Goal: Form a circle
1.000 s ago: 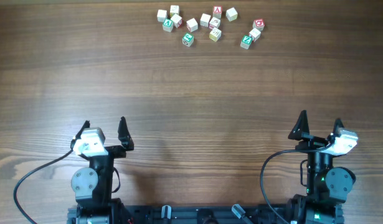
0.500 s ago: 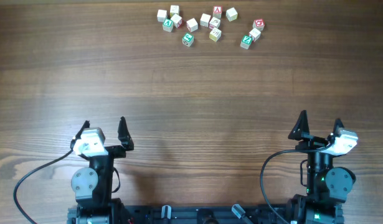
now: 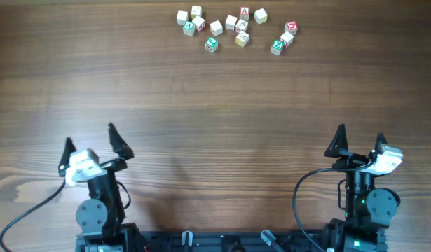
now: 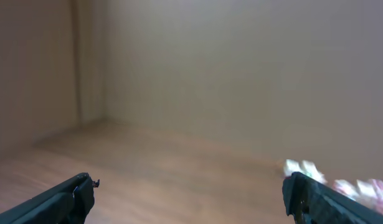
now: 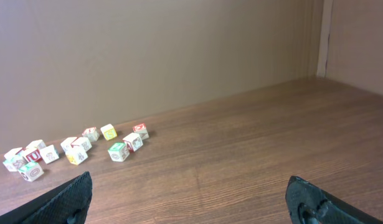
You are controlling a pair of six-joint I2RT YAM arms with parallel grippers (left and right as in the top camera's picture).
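- Where the overhead view looks straight down, it shows the small pale wooden alphabet cubes (image 3: 236, 28) lying in a loose, uneven cluster at the far edge of the brown wood-grain table (image 3: 215, 105), well apart from both arms and not arranged in a ring.
- Only this view gives the layout of the cluster: a bunch at the left, a bunch in the middle and a few cubes at the right. One green-faced cube (image 3: 211, 45) lies on the near side, and a second green-faced cube (image 3: 277, 47) lies at the right end.
- The left gripper (image 3: 90, 138) sits at the near left of the table, turned slightly leftward. Its jaws stand wide apart with nothing between them.
- The right gripper (image 3: 360, 133) sits at the near right, its jaws likewise spread wide and empty.
- The right wrist view is sharp and adds what the overhead view cannot: the cubes' side faces with red, green and yellow marks, and a plain tan wall (image 5: 179, 50) behind the table. There the cubes lie far ahead, some left of the gap between the fingers and some in its left part.
- The left wrist view is blurred. The cubes appear only as a pale smudge at lower right, and single cubes cannot be told apart.
- Black cables (image 3: 33, 203) trailing from the arm bases show only from overhead.
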